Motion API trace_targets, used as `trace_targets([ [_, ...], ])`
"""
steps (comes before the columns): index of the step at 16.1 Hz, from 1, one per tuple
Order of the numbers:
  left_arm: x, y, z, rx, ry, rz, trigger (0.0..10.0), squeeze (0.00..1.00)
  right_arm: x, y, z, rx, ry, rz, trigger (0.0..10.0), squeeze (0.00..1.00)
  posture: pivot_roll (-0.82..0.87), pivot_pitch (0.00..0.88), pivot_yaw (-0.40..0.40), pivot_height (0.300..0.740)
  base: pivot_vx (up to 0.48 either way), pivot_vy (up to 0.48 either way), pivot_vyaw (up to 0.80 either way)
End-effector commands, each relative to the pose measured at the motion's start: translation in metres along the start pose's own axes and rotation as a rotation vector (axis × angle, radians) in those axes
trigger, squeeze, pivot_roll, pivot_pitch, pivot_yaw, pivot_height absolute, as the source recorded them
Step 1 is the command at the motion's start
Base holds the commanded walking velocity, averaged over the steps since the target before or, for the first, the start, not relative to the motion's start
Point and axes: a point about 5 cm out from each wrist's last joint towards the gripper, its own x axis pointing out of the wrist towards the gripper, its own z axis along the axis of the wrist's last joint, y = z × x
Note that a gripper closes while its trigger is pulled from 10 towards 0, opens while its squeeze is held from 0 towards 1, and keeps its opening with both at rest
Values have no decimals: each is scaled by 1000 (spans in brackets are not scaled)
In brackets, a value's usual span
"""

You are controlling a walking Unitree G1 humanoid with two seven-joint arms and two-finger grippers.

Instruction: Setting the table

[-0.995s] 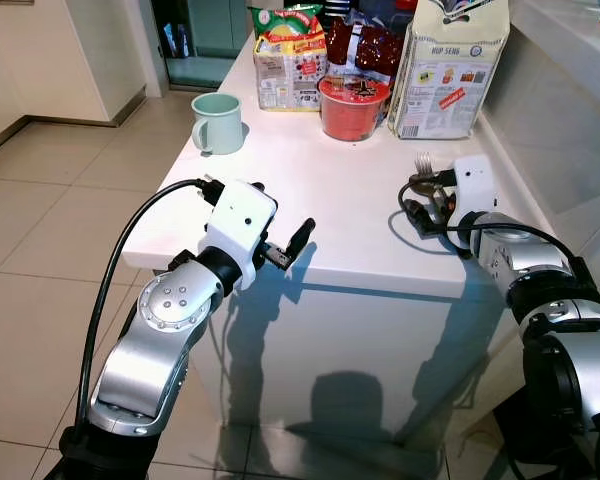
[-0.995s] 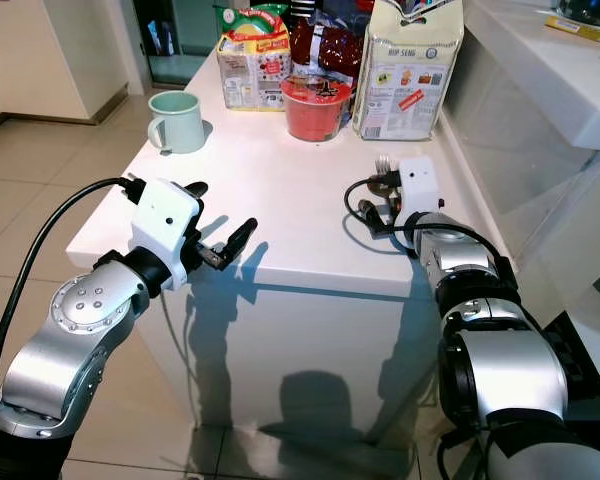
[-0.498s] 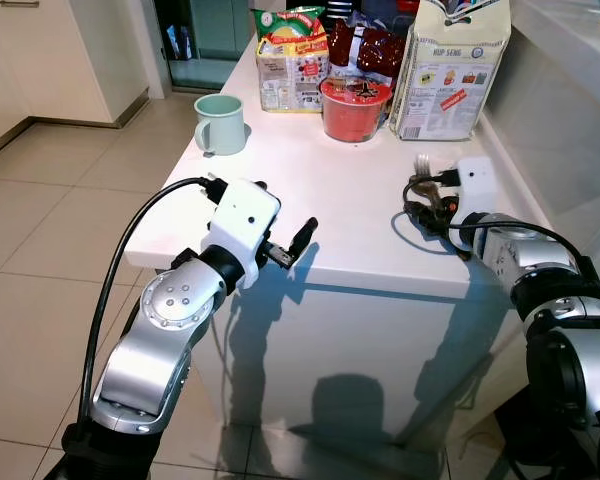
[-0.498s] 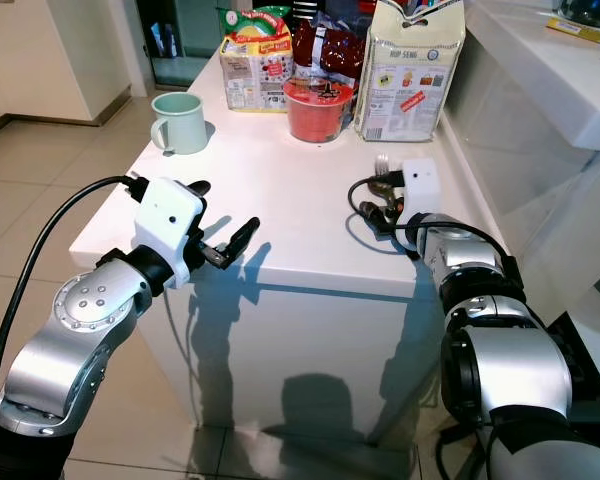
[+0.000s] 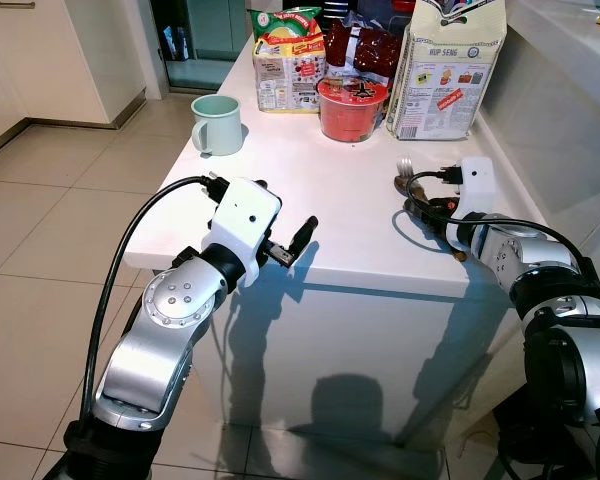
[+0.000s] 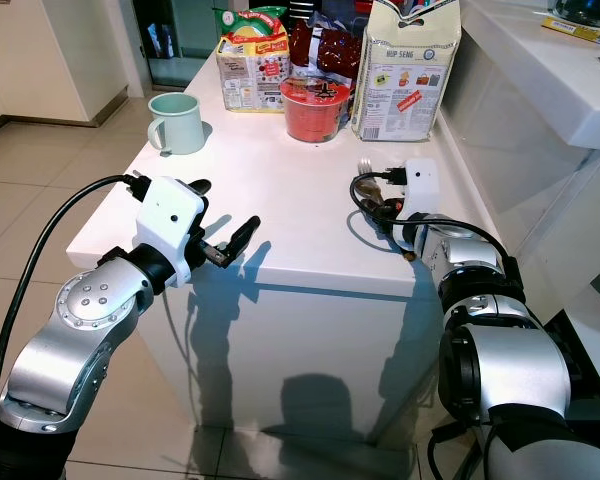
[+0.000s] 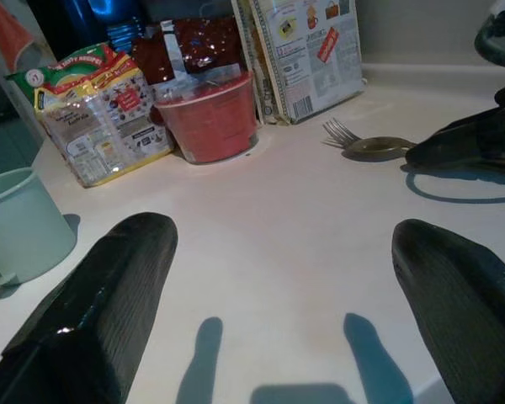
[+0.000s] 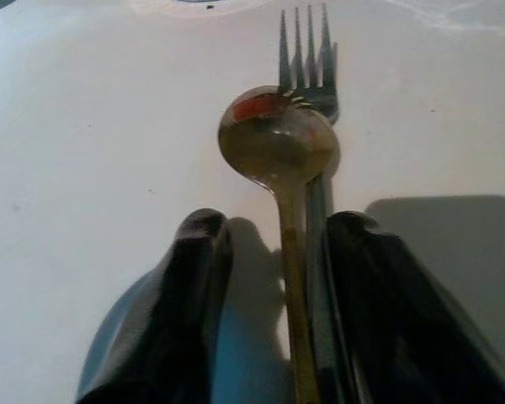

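A spoon (image 8: 278,139) and a fork (image 8: 307,42) lie side by side on the white table (image 5: 310,185), near its right edge. My right gripper (image 8: 276,231) is low over the table with both handles between its fingers. The handles lie against one finger (image 8: 379,286), with a gap to the other, so it is narrowly open. In the left eye view the fork (image 5: 405,162) points toward the far end of the table. My left gripper (image 7: 282,231) hovers open and empty over the table's near left corner.
A pale green mug (image 5: 218,122) stands at the far left of the table. A red instant-noodle bowl (image 5: 352,105), snack packets (image 5: 292,55) and a tall white bag (image 5: 448,70) crowd the far end. A counter (image 6: 550,70) runs along the right. Tiled floor lies to the left.
My right gripper has turned nearly in place, swinging the heads of the spoon and fork left, and the fork tines now sit lower on the table. The left arm has barely moved.
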Motion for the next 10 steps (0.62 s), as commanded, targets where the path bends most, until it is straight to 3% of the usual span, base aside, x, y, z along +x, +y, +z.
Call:
trace_targets([
  [1, 3, 1, 4, 14, -13, -1, 10000, 0, 1, 3, -22, 13, 96, 37, 0, 0, 8, 0, -8, 740, 0, 0, 0],
  [7, 4, 0, 4, 10, -23, 15, 10000, 0, 6, 23, -24, -85, 141, 191, 0, 0, 16, 0, -34, 740, 0, 0, 0],
  [10, 3, 1, 5, 10, -29, 28, 10000, 0, 9, 33, -12, -95, 99, 246, 0, 0, 19, 0, -45, 740, 0, 0, 0],
])
